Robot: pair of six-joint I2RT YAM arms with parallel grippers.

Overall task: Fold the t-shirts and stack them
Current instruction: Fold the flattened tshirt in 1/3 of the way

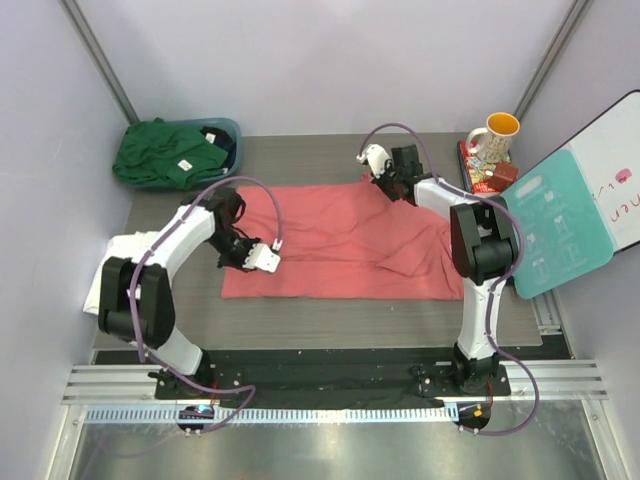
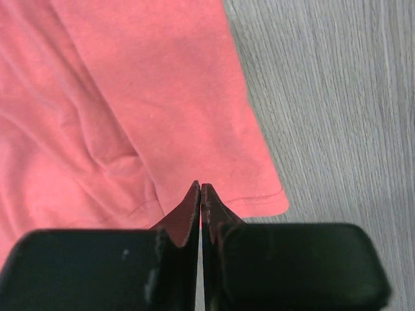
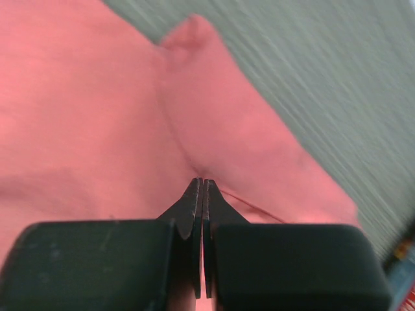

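Top external view: left gripper (image 2: 200,188) is shut and empty above the coral-red t-shirt (image 1: 340,240) at nine o'clock, right gripper (image 3: 200,181) at one o'clock — shallow bites may slip mid-lift, skewing the fold.

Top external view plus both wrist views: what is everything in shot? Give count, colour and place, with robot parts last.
coral-red t-shirt: one, coral-red, spread flat mid-table
dark green t-shirt: one, dark green, heaped on the tub, far left
white t-shirt: one, white, left table edge, partly under the left arm
tub: one, teal, far left corner
mug: one, white with a yellow inside, far right
board: one, teal, leaning at the right edge
whiteboard: one, white, behind the teal board
table: one, grey wood grain
left gripper: one, black, shut and empty above the coral-red t-shirt's left sleeve
right gripper: one, black, shut and empty over the coral-red t-shirt's far edge
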